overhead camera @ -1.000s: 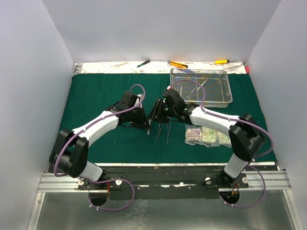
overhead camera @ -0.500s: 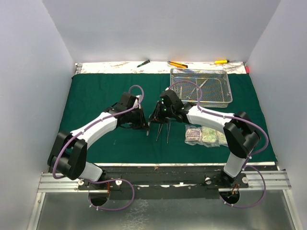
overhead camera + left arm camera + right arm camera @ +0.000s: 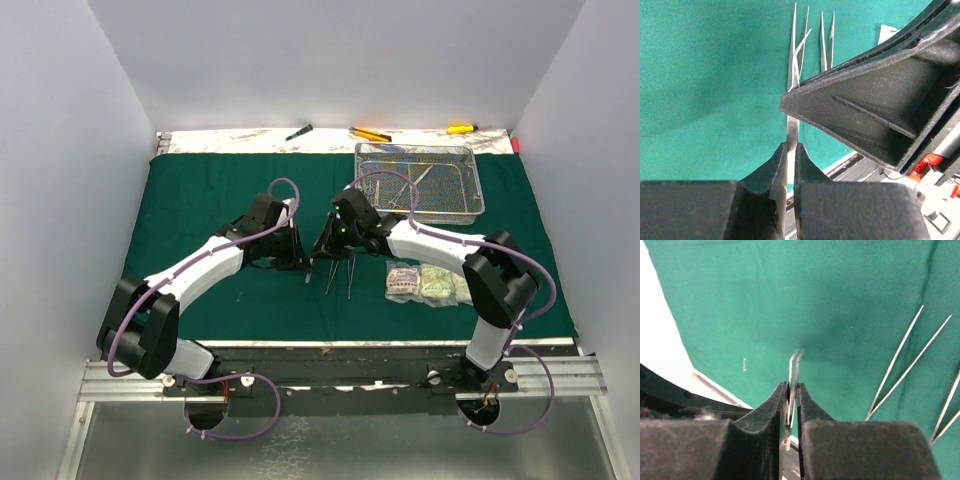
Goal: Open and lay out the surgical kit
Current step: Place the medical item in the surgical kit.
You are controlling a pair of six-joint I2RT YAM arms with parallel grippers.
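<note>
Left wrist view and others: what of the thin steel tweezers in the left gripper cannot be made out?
- Left wrist view: the thin steel tweezers' middle hidden behind the right gripper's black finger.
- Right wrist view: held tweezers' rear end hidden between the pads.
- Top view: whether left gripper and right gripper hold one pair; too small, under the wrists.

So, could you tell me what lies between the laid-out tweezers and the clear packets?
Only bare green cloth, as the top view shows; nothing sits between the tweezers and the packets.
</note>
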